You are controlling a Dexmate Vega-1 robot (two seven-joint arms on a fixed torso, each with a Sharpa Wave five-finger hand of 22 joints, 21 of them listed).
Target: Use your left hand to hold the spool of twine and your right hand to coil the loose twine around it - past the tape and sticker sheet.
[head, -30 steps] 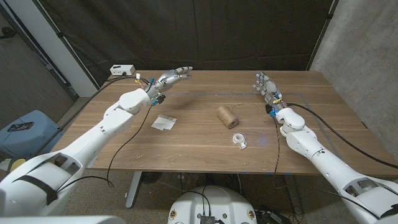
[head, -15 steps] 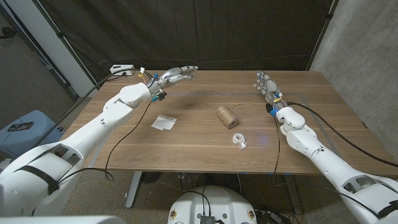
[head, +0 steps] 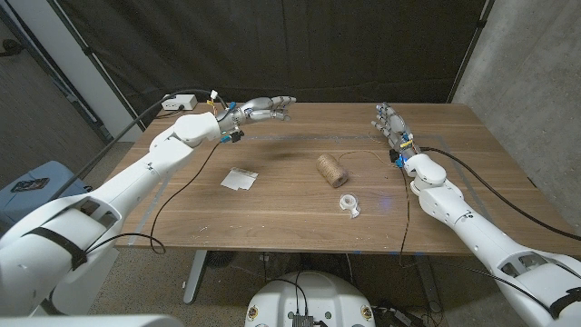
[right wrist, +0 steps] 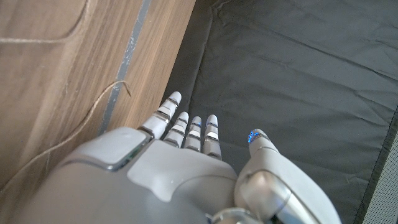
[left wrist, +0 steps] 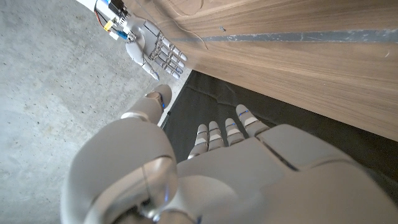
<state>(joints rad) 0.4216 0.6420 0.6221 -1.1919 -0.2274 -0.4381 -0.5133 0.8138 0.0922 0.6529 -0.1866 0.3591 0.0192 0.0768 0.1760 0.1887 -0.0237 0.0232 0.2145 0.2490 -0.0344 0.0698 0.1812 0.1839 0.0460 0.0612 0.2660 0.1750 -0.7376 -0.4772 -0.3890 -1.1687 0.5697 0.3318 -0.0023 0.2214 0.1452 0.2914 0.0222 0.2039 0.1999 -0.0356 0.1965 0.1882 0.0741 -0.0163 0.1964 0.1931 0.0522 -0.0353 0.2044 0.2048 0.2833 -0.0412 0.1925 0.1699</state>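
Over the tabletop's (head: 272,204) far edge, the empty, open left hand (head: 263,108) has reached farther right; the right hand (head: 388,123) stays open and empty, while the twine spool (head: 332,170) lies on its side, axis running diagonally toward the near right.

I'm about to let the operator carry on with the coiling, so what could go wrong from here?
1. The left hand is open near the table's far edge, well away from the spool of twine. The spool lies on its side and may roll if the twine is pulled before it is held.
2. The loose twine lies thin on the wood; the open right hand may struggle to pinch it.
3. The tape lies close to the spool and could get knocked.
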